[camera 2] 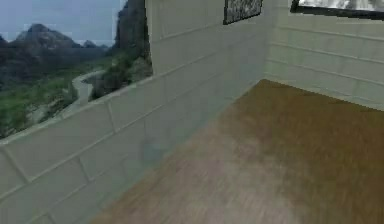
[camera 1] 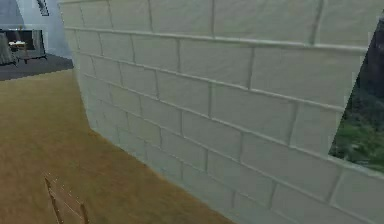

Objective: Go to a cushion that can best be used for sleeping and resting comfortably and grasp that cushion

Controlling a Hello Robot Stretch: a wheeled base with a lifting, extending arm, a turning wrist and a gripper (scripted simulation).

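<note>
You face a pale block wall [camera 1: 200,90] close ahead, wooden floor [camera 1: 50,130] beneath, mountain landscape [camera 2: 60,60] on the wall in the arm side view, framed picture [camera 2: 243,9] high up, you cannot tell the state of the gripper or where the cushion is

The wall [camera 1: 200,90] is off-white with a brick-like block pattern. The floor [camera 2: 280,150] is brown wood grain. The picture [camera 2: 243,9] is dark-framed.

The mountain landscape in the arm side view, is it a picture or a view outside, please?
A picture: mountains show plainly on the wall.
</note>
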